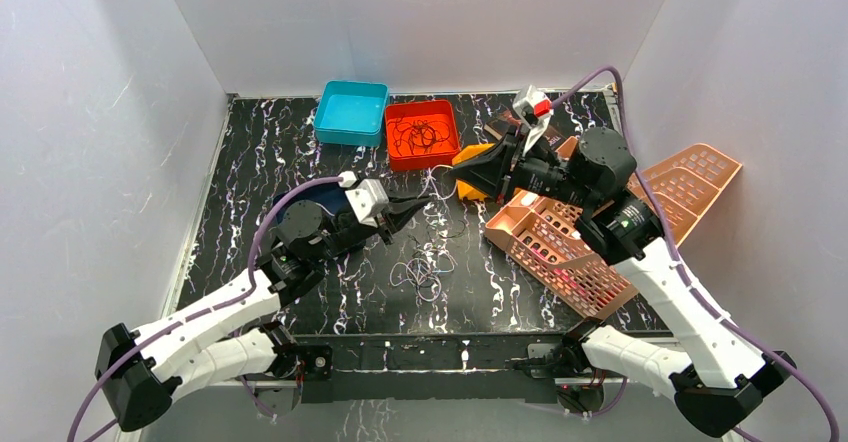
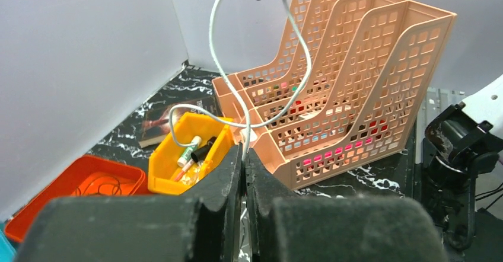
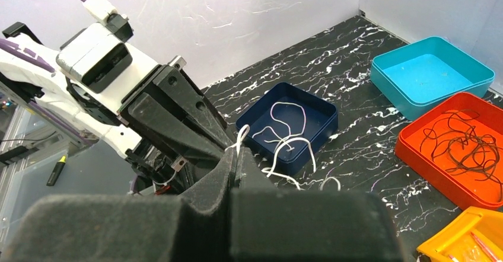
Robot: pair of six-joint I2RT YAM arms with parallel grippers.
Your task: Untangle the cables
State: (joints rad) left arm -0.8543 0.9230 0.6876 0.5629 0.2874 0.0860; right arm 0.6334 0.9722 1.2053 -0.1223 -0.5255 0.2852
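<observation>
The left arm (image 1: 215,312) reaches high from 7 o'clock toward the middle of the marbled table (image 1: 250,162), its wrist partly hiding a navy tray (image 1: 318,198). The left gripper (image 1: 415,205) points toward 2 o'clock. The right arm (image 1: 680,302) rises from 5 o'clock, bends above the peach file rack (image 1: 560,252) and turns back toward 9 o'clock. The right gripper (image 1: 460,165) meets the left one nearly tip to tip, close but apart.

Both grippers are clenched on one white cable (image 2: 213,31). In the left wrist view it is nipped between the left fingers (image 2: 228,173) and loops upward to the right gripper's tip at 12 o'clock.

More white strands (image 3: 287,125) lie in the navy tray. A tangle of loose cables (image 1: 425,272) sits on the table at 6 o'clock from the left gripper. Black cables (image 1: 420,137) lie in the red tray (image 1: 395,157) at 12 o'clock.
</observation>
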